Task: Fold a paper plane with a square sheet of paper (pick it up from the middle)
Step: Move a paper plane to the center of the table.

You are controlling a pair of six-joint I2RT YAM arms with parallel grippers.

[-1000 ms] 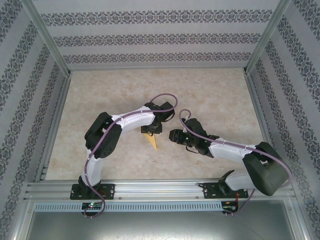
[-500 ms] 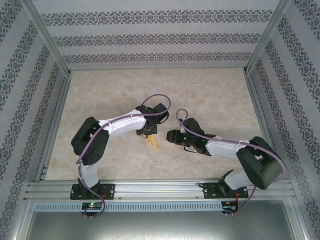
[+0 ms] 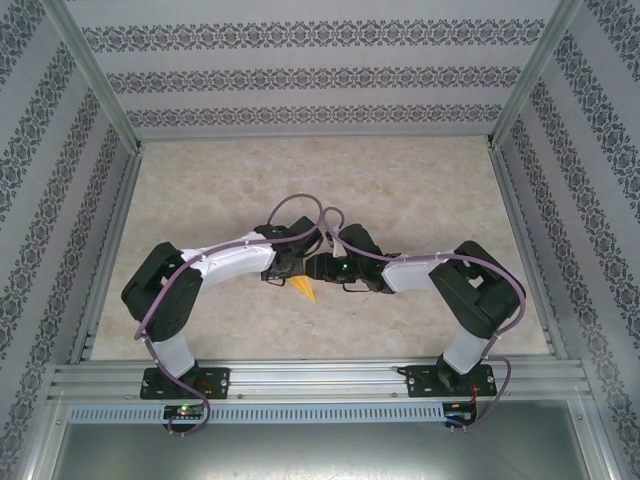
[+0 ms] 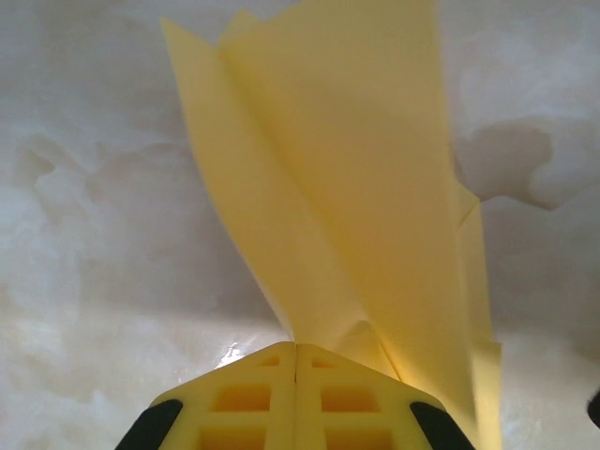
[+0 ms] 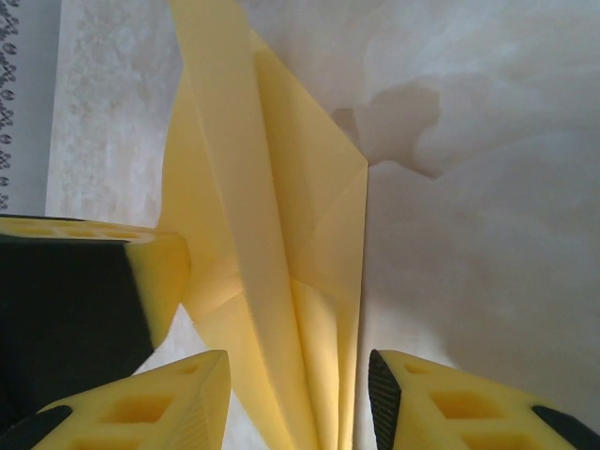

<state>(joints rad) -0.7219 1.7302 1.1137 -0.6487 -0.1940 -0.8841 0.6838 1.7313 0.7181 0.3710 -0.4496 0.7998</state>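
Paper plane is hanging over the table's middle, clamped in the left claw, as the right claw is sliding in from the table's right, jaws spread around it, probably for another crease.

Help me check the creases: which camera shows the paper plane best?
Right wrist: the paper plane runs up the frame with its layered flaps and creases clear. The left wrist shows the paper plane as broad, smoother faces with one ridge. From the top external the paper plane is a small orange tip, folds unreadable.
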